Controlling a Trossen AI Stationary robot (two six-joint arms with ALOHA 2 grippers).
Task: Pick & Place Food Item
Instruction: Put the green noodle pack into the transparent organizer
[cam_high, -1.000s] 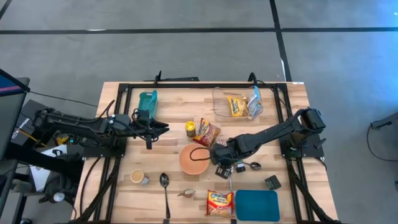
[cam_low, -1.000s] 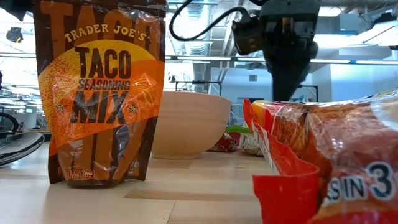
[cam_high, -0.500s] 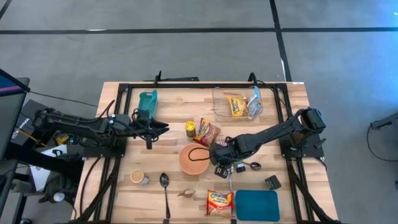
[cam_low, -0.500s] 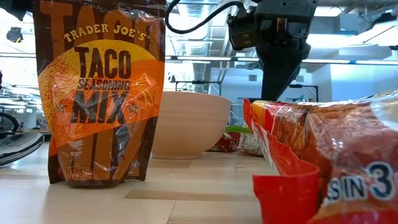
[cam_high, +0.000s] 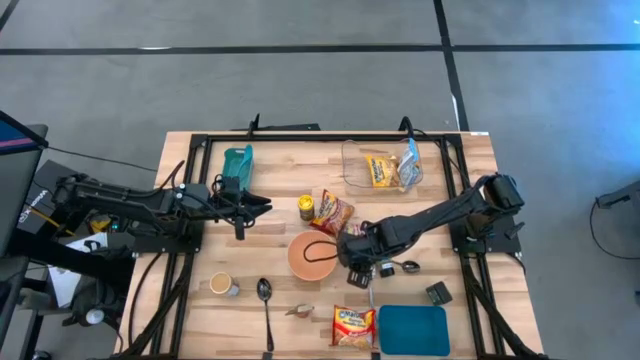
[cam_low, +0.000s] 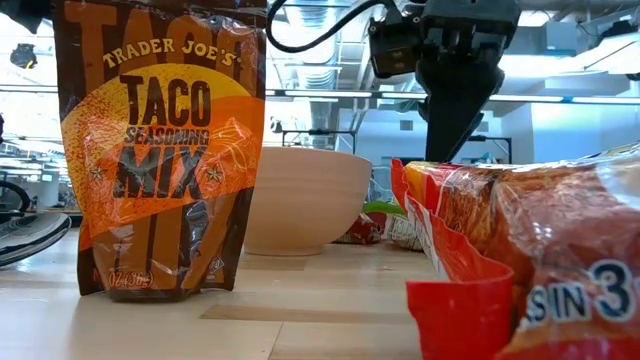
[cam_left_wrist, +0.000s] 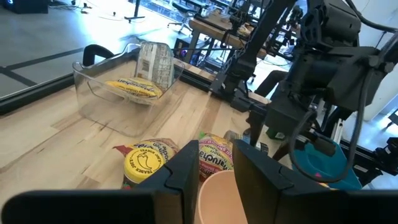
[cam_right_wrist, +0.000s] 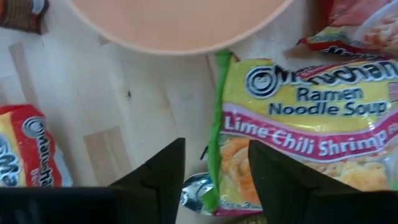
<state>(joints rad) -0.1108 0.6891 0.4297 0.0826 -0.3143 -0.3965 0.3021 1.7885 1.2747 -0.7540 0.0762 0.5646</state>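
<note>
Right wrist view: right gripper (cam_right_wrist: 214, 163) parted, empty, above Lime Chili Shrimp ramen packet (cam_right_wrist: 311, 130) beside pink bowl (cam_right_wrist: 180, 25). Second ramen packet (cam_right_wrist: 28, 152) lies apart. Left gripper (cam_high: 262, 205) narrow, holding nothing.

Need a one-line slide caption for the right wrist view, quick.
Right gripper, jaws apart, looks down on a Lime Chili Shrimp ramen packet lying beside the peach bowl on the wooden table.
</note>
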